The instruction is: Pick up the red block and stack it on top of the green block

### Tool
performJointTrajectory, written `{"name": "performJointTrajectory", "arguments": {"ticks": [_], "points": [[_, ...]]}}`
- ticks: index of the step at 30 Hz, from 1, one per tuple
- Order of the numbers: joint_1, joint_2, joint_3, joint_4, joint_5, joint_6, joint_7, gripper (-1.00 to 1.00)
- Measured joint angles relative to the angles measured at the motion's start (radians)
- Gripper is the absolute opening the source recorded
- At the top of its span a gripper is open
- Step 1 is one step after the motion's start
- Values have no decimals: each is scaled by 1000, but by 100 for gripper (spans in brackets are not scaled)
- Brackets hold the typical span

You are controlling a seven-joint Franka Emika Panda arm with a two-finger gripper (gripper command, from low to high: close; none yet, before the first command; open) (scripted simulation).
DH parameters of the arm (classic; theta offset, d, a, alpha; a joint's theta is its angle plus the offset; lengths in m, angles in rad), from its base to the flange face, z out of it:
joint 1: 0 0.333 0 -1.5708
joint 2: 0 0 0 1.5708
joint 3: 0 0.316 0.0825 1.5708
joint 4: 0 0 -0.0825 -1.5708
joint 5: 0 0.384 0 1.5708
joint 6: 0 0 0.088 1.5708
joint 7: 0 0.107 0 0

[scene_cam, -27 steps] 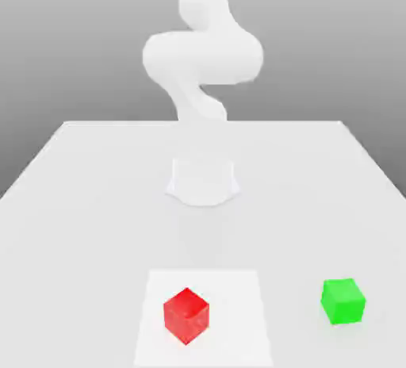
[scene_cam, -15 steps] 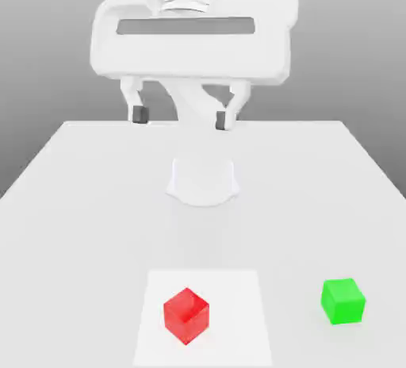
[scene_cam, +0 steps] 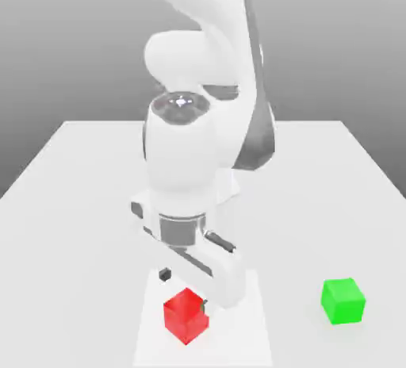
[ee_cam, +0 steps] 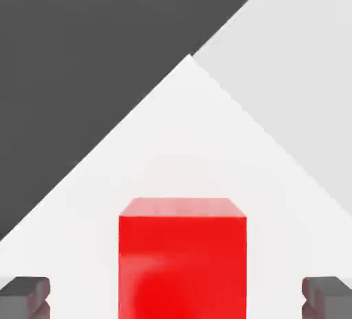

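Near the front of the white desk (scene_cam: 71,200), a small red cube (scene_cam: 185,316) is sitting between the white arm's jaws, which are standing apart. A green cube (scene_cam: 343,300) is waiting well apart; any off-centre closing risks nudging the red one aside.

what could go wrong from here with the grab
1. The gripper is open with the red block between its fingertips, but it looks not fully down; closing now might catch only the top edge and let it slip.
2. The block sits diagonal to the table edges in the exterior view, so a misaligned squeeze could twist it.
3. The green block offers a small top; a skewed grasp may spoil stacking.
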Motion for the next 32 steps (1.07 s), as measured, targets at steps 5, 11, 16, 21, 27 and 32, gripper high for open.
{"name": "performJointTrajectory", "arguments": {"ticks": [5,11,16,21,27,32], "points": [[11,33,-13,5,-12,29,9,-100],[-6,-47,11,-8,23,-38,-16,-100],[42,-164,94,-12,60,-151,-127,-100],[213,-197,234,14,60,-211,-318,-100],[325,-111,270,43,-35,-164,-385,-100],[361,-24,220,49,-118,-92,-329,100]]}}
